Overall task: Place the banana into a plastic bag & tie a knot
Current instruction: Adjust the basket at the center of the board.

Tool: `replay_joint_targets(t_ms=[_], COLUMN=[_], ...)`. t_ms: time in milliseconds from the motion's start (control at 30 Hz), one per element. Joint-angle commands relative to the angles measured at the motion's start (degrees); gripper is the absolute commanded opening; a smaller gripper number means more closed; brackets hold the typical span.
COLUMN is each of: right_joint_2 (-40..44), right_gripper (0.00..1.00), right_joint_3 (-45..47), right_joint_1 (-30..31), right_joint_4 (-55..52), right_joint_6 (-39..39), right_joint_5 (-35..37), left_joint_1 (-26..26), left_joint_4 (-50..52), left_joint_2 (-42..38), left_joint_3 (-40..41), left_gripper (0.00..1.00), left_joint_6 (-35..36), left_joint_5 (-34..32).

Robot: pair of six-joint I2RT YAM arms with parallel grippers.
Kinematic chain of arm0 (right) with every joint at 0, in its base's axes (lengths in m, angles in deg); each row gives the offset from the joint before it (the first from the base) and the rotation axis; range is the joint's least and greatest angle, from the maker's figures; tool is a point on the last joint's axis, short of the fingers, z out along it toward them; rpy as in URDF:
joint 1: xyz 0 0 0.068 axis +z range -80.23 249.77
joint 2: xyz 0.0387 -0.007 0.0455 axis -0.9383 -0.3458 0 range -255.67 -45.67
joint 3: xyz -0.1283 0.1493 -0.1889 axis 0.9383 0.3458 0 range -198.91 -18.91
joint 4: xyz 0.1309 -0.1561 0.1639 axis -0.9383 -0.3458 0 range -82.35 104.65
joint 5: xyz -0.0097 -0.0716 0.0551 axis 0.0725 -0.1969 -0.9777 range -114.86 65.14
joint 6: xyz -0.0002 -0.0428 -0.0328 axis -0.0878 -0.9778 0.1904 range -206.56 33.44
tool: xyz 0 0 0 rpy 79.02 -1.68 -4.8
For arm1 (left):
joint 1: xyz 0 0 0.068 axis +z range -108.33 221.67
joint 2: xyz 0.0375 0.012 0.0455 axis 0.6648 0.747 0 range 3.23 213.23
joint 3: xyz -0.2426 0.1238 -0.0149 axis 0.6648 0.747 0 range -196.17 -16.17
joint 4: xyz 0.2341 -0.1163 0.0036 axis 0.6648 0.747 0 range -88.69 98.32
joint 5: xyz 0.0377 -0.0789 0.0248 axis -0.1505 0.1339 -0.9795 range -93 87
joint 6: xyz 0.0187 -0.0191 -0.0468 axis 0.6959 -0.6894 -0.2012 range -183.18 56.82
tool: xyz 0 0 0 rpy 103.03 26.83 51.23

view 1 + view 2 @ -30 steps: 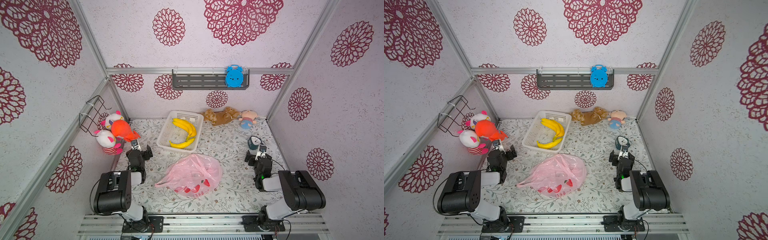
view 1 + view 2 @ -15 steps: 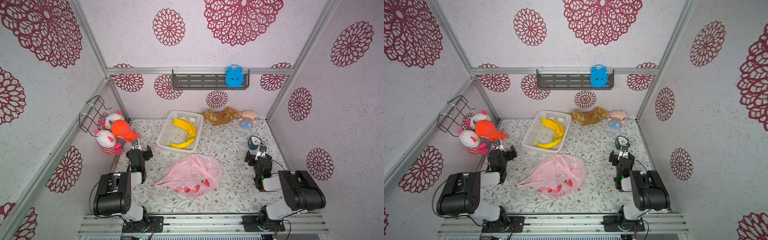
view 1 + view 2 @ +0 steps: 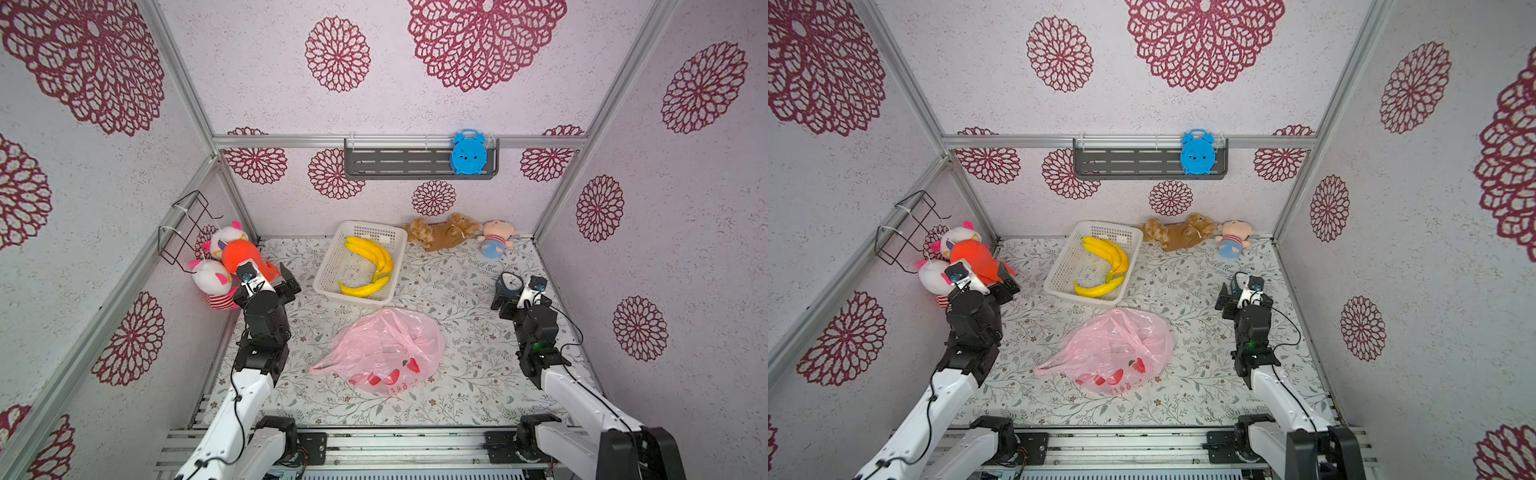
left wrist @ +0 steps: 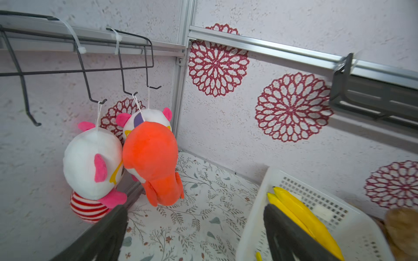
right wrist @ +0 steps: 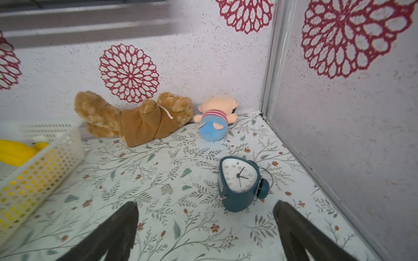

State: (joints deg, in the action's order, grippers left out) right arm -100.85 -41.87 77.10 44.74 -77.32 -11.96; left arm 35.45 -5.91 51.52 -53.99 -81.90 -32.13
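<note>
Several yellow bananas (image 3: 371, 266) (image 3: 1105, 266) lie in a white mesh basket (image 3: 332, 266) (image 3: 1065, 266) at the back of the floral table. The pink plastic bag (image 3: 386, 353) (image 3: 1117, 353) lies crumpled in front of the basket, one handle strip trailing to the left; no knot shows. My left gripper (image 3: 286, 281) (image 3: 1005, 286) hovers open left of the basket, nothing between its fingers. In the left wrist view my left gripper (image 4: 194, 209) frames bare table beside the bananas (image 4: 300, 214). My right gripper (image 3: 503, 298) (image 3: 1225, 303) (image 5: 205, 204) stands open and empty by the right wall.
A teal alarm clock (image 3: 511, 282) (image 5: 238, 183) lies just ahead of the right gripper. Plush toys (image 3: 226, 266) (image 4: 149, 158) hang from a wire rack close to the left gripper. A brown bear (image 3: 440, 232) and a small doll (image 3: 494, 239) lie along the back wall.
Both arms have unfolded and lifted, carrying each gripper a little toward the back of the table. Both grippers stayed open. The bag and bananas have not moved.
</note>
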Motion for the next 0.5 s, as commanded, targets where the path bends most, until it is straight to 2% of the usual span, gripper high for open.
replay_joint_targets(t_ms=[0, 100, 167, 233, 333, 467], right_joint_2=[6.25, 9.72, 12.32, 15.38, 15.83, 9.61], right_gripper=[0.99, 0.99, 0.99, 0.99, 0.99, 0.99], right_joint_3=[-4.03, -6.91, -7.26, -5.72, -4.90, -4.81], right_joint_1=[0.31, 0.14, -0.63, -1.68, -1.81, -1.01], right_joint_4=[-15.88, -26.19, -31.11, -30.15, -29.07, -26.32], right_joint_6=[7.86, 14.27, 19.24, 19.47, 19.69, 19.11], right_joint_5=[-2.29, -0.03, 1.63, -2.50, -8.36, -17.39], left_joint_1=[-0.46, -0.46, -0.38, -0.03, 0.95, 0.25], left_joint_4=[14.28, 15.36, 17.94, 22.08, 21.85, 29.96], left_joint_2=[-4.99, -9.20, -10.65, -11.33, -9.67, -5.26], left_joint_3=[-1.25, -0.23, -0.02, 0.66, 2.21, 2.63], left_gripper=[0.97, 0.97, 0.97, 0.97, 0.97, 0.97], left_joint_6=[-4.73, -6.37, -12.51, -23.32, -27.60, -32.33], left_joint_5=[5.89, 7.94, 8.42, 7.96, 18.64, 21.35])
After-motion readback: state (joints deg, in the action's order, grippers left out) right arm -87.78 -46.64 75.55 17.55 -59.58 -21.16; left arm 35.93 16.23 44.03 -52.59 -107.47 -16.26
